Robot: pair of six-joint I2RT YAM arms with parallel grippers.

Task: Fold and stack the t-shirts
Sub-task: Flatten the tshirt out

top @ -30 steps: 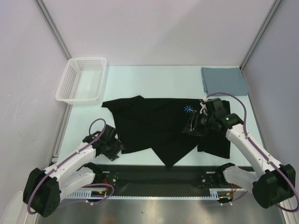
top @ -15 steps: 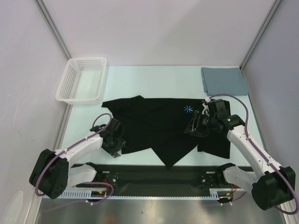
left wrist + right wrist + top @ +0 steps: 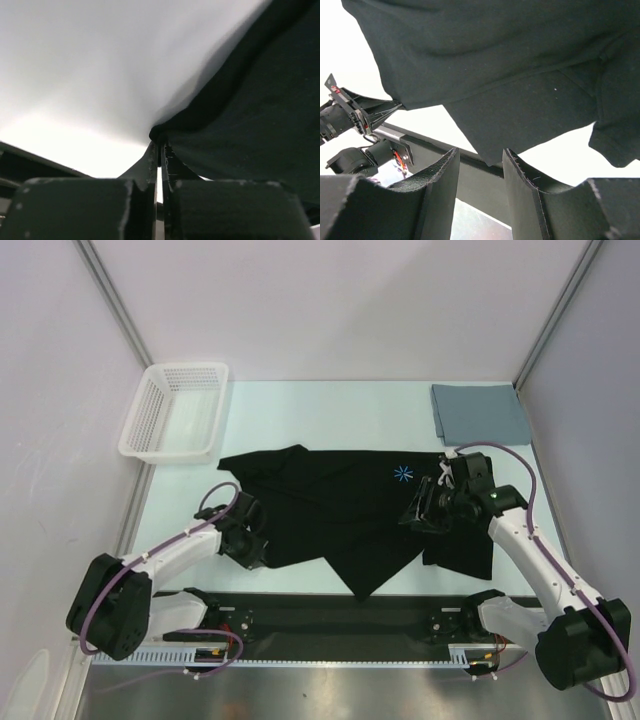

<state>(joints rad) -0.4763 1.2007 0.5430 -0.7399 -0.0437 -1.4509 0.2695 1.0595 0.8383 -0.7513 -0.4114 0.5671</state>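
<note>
From above, the black t-shirt was seen spread across the middle of the table. The grey-blue t-shirt was found folded in the far right corner, likely parked there as the stack's base. The left gripper was set at the near left hem, and the right gripper was held over the right side.

At the left wrist, the jaws were pinched almost together on that hem, judged a grip for folding.

At the right wrist, the jaws were partly open above the cloth, with nothing held, presumably poised to take the other corner.
</note>
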